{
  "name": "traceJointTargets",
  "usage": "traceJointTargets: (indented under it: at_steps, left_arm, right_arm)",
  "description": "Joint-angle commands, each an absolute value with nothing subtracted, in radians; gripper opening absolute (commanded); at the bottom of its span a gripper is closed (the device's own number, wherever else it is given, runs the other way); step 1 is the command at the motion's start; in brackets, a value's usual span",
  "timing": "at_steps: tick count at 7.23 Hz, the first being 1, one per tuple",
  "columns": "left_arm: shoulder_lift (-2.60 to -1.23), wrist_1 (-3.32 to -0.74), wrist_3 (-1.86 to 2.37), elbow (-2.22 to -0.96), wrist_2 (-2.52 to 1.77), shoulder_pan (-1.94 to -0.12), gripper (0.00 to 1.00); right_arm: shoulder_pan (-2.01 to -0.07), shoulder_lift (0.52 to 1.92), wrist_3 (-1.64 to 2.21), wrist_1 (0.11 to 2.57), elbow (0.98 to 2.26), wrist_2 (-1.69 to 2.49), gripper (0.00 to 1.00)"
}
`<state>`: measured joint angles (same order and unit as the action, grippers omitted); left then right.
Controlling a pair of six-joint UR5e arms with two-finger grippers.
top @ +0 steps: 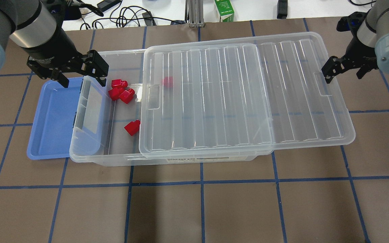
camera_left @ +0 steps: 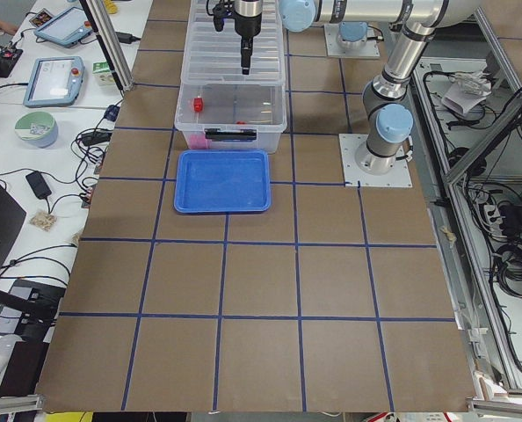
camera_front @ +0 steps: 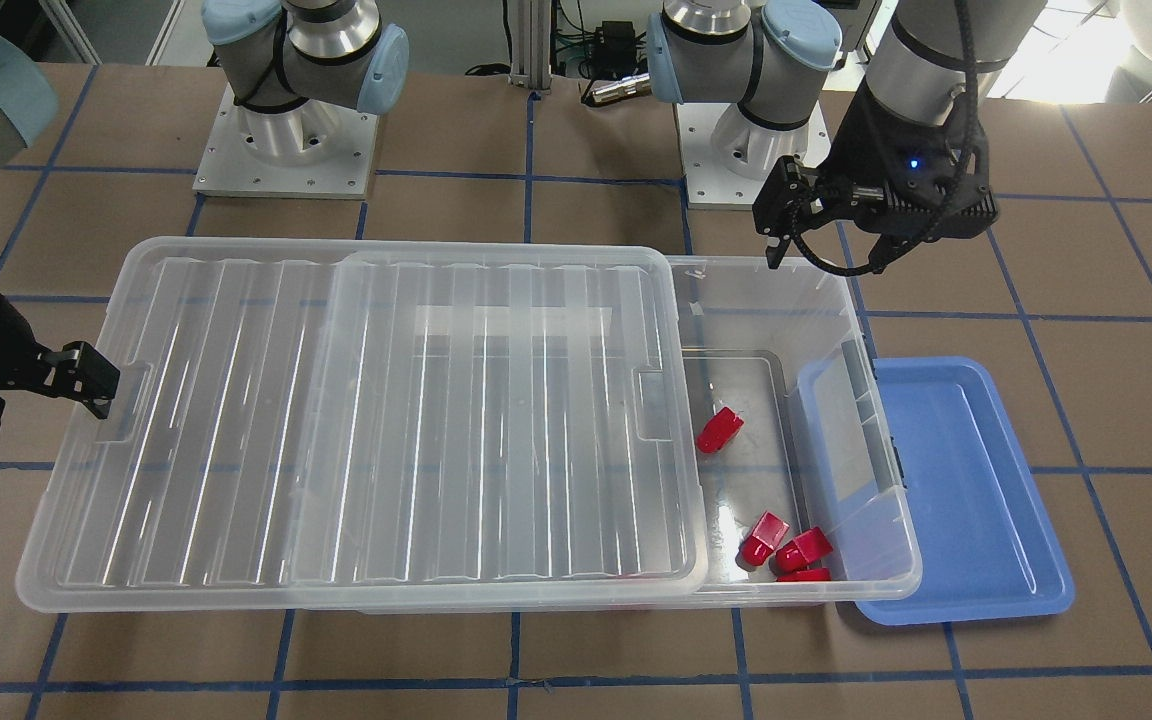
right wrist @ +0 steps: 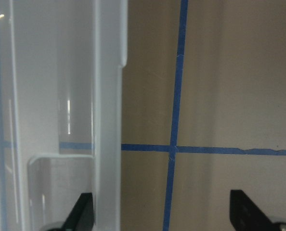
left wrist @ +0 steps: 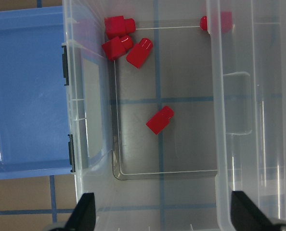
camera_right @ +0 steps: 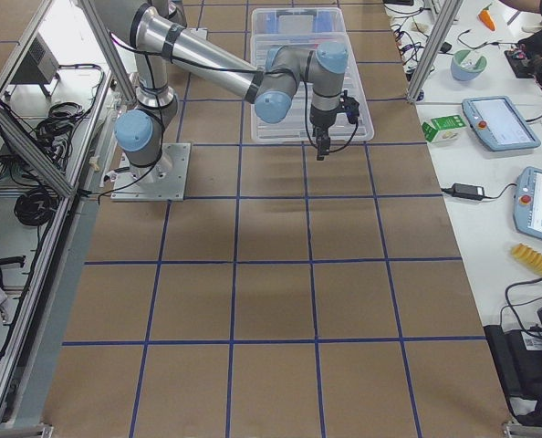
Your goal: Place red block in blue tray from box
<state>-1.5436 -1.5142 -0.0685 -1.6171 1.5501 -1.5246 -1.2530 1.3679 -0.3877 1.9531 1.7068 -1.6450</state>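
The box (top: 181, 160) is a clear bin whose ribbed lid (top: 241, 94) is slid toward my right, leaving its left end uncovered. Several red blocks lie inside. One lone red block (top: 132, 127) (left wrist: 160, 120) is near the middle. Three are clustered (top: 120, 90) (left wrist: 123, 41) at the far side, and one (top: 167, 81) is under the lid edge. The blue tray (top: 52, 118) lies empty beside the box's left end. My left gripper (top: 81, 72) (left wrist: 164, 216) is open and empty above the uncovered end. My right gripper (top: 344, 67) (right wrist: 162, 216) is open, straddling the lid's right edge.
A green carton (top: 224, 10) and cables lie beyond the table's far edge. The two arm bases (camera_front: 286, 140) stand on the near side of the box. Brown table surface with blue tape lines (top: 201, 182) lies in front of the box.
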Motion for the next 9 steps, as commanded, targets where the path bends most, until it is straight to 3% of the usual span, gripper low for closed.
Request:
traceJointTargets:
  at_steps: [1,4,7,9]
  left_arm:
    - [-1.601,-1.385,-0.055,-1.673,1.516,-1.546,1.0]
    - [-1.632,-1.266,-0.075,-1.793,1.52,-1.571,1.0]
    - [-1.681,-1.049,-0.095,-1.969,1.526,-1.566,1.0]
    - [-1.715,-0.965,-0.097,-2.035,1.534,-1.563,1.0]
  right_arm:
    - [-1.229,1.371,-0.413,1.953,1.707,-1.643,1.0]
    - [-1.241,1.379,-0.397,1.937,1.669,-1.602,1.0]
    - [-1.316,1.48,-0.319,1.566,1.436,-1.568,1.0]
    - [-1.36,1.543,-0.232,1.534,1.459,-1.572,1.0]
